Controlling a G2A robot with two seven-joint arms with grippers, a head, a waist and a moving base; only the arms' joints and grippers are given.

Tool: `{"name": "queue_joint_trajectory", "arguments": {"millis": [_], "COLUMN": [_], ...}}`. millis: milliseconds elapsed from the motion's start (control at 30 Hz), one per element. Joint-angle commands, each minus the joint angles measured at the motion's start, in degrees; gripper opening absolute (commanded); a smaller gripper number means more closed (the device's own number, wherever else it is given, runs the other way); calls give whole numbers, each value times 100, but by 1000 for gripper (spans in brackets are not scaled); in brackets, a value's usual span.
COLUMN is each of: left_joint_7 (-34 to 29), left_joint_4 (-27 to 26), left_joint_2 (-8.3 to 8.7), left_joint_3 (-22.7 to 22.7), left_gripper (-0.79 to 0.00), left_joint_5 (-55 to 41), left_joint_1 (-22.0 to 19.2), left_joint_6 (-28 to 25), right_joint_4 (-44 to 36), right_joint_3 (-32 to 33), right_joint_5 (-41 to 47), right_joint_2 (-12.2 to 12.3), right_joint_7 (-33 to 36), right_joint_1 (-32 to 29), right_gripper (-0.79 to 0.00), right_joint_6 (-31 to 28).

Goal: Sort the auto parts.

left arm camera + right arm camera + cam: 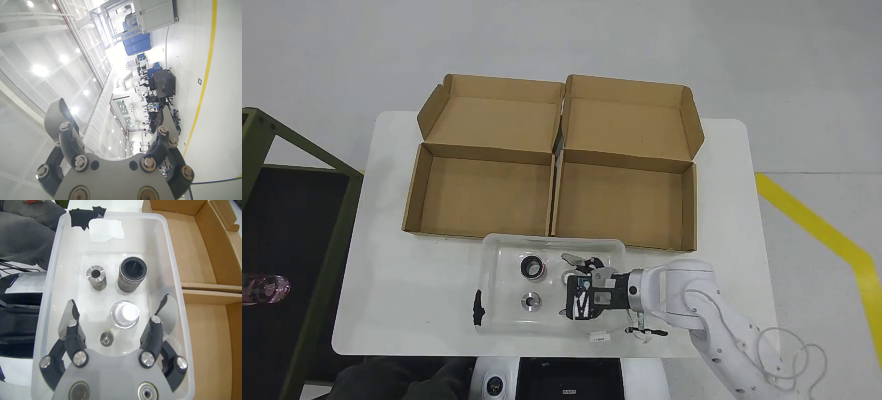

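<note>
Here's the white counter [382, 200], and across its 12 o'clock half sit two open cardboard boxes side by side and touching, lids folded back: the left box [482, 195] and the right box [622, 205]. At 6 o'clock of them, just beside their near walls, lies the clear plastic bin [552, 240] that holds the auto parts. The right arm [702, 300] comes in from 3 o'clock and its jaws hang over the bin's 3 o'clock half, spread wide and gripping nothing, fingertips [74, 309] well clear of every part. The left jaws point up at a hall ceiling, also spread wide and gripping nothing. On the bin's 9 o'clock end wall there's a white paper label [105, 231] with black tape [83, 216] at its corner. Now the parts. Biggest is the linear bearing [132, 275], upright, open end up, at 10 o'clock of the right jaws. At 6 o'clock of it, apart, stands a steel bushing [96, 277], upright, with a hole in its top face. Between the open fingers, touching neither, is a small clear bottle [125, 314] with a white cap. Just beside it, toward the wrist, sits a small steel piece [106, 339], possibly a little collet, hard to make out.
</note>
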Motion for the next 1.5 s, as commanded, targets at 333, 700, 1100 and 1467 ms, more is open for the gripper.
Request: {"name": "queue_joint_trajectory", "arguments": {"millis": [333,700,1100,1467], "left_joint_7": [0,0,0,0], "left_joint_4": [0,0,0,0], "left_joint_2": [0,0,0,0], "left_joint_3": [0,0,0,0], "left_gripper": [0,0,0,0], "left_joint_5": [0,0,0,0], "left_joint_1": [0,0,0,0], "left_joint_6": [0,0,0,0], "right_joint_4": [221,75,-501,-748], "right_joint_3": [-99,-65,319,641], "right_joint_5": [85,333,695,894], "right_joint_2": [20,69,174,216], "right_joint_7": [-52,-364,-723,-1130], "right_joint_1": [184,228,197,380], "right_gripper": [-600,-785,-785,-785], "right_joint_6": [49,-152,-338,-144]}}
